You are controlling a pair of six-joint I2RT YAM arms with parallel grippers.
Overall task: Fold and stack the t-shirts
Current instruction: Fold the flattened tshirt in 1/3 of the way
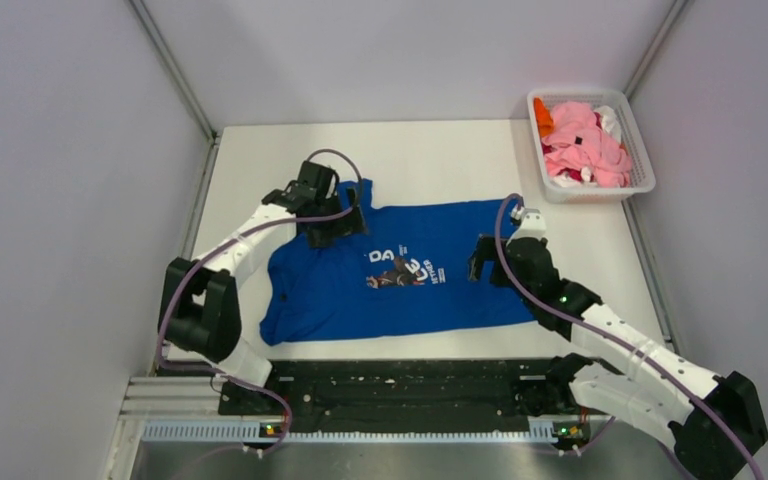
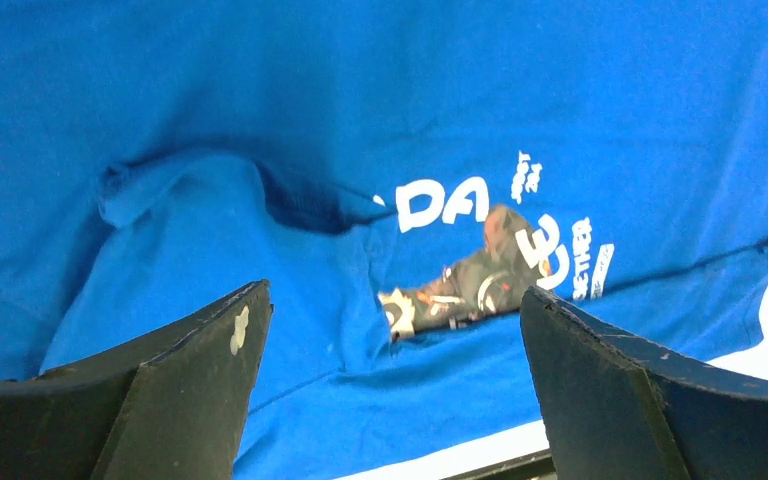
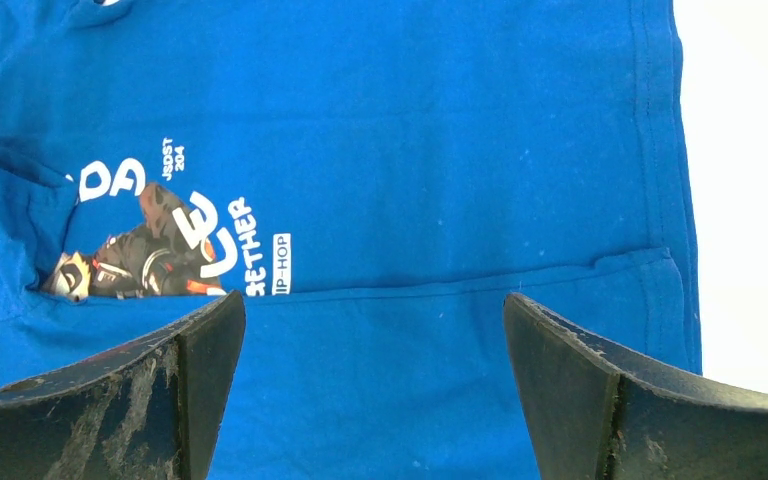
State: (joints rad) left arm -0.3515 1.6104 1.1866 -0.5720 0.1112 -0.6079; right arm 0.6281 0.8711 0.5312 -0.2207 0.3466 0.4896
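One camera sits high behind my bases and looks down on the whole table (image 1: 440, 150). My left wrist camera looks past my left fingers (image 2: 160, 400), close above the blue t-shirt (image 2: 560, 100). My right wrist camera looks past my right fingers (image 3: 600, 400), equally close. All three views share the print (image 1: 400, 270).

White links, black joints: the left arm (image 1: 245, 240) and right arm (image 1: 625, 335) each carry a looping lilac cable (image 1: 335, 155). Black wedge fingers (image 3: 200, 390) on the right gripper (image 3: 372, 305) are scuffed grey; a white fleck marks one finger of the left gripper (image 2: 395, 295).
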